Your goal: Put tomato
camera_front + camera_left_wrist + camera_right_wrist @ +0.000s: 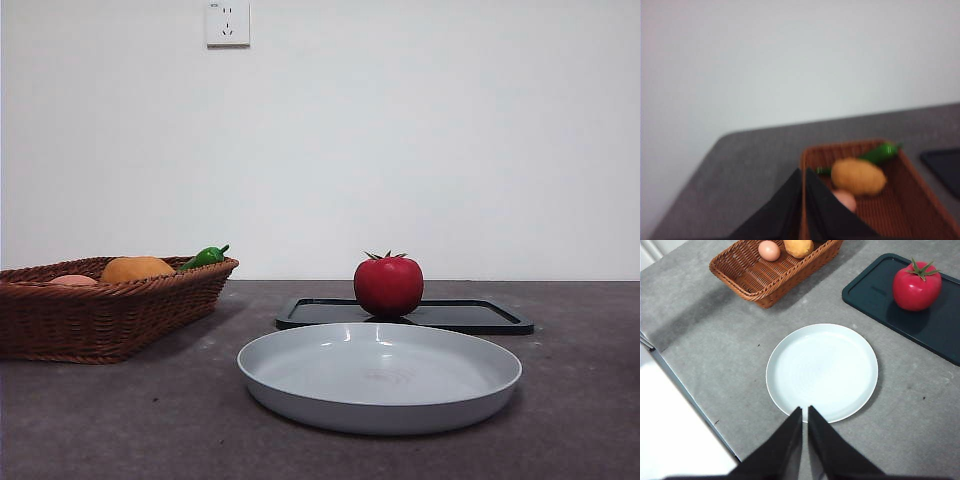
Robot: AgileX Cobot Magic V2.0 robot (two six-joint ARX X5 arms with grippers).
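- Your tomato (388, 286) sits upright on the black tray (490, 318), near the middle of it, with its green stem pointing up. Nothing touches it and no hand is near it.
- Just in front of the tray, a pale grey plate (300, 390) lies bare on the grey tabletop (580, 420). It looks the likeliest place for the tomato, though the task does not say where it goes.
- The right hand (805, 412) hangs short of the near rim of the plate, jaws pressed together and holding nothing. The tomato is well off to the side of it in the right wrist view.
- The left hand (803, 175) is also pressed together and empty, pointing level towards the wicker basket (110, 310), which holds an orange fruit (137, 268), a green pepper (205, 256) and a pinkish egg-shaped item (769, 250). It is moving.
- Judge the tomato as glossy and smooth, so probably slippery. Its sheen suggests a light, fairly rigid model rather than soft fruit, but you cannot be sure from here.
- Because it is round, it may roll or squirt out of a pinch made too high or too low. Spread the jaws wide first and close across the widest part, at mid-height.
- Come down from above so the jaws straddle the stem rather than gripping it; the stem is small and likely the weak part.
- The tray's low rim should not block a top-down approach.
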